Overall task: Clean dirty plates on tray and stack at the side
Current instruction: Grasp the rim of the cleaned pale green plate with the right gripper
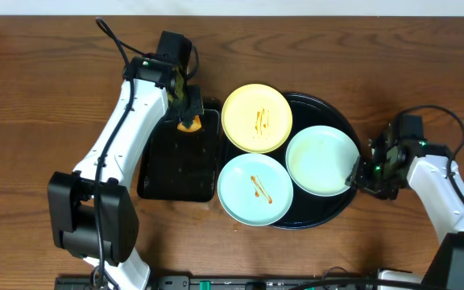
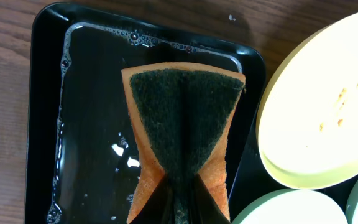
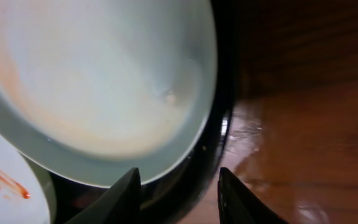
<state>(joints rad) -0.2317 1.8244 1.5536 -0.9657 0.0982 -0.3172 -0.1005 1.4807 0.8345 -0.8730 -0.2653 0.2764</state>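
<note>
Wet rectangular tray (image 2: pixel 89 93), orange sponge (image 2: pixel 185 118)

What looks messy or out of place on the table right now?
Two plates sit askew: the yellow plate and the light blue plate overhang the rim of the round black tray, and both carry orange-red sauce streaks. The small rectangular tray holds a bubbly puddle, where the left gripper pinches a sponge.

We seem to be at a robotics lab bench: we see two white arms (image 1: pixel 123 121) mounted at a wooden table (image 1: pixel 39 80), black cables (image 1: pixel 113 36) trailing, and a staged washing-up set of plates (image 1: pixel 256 118), sponge (image 2: pixel 182 118) and soapy rectangular tray (image 2: pixel 42 93).
</note>
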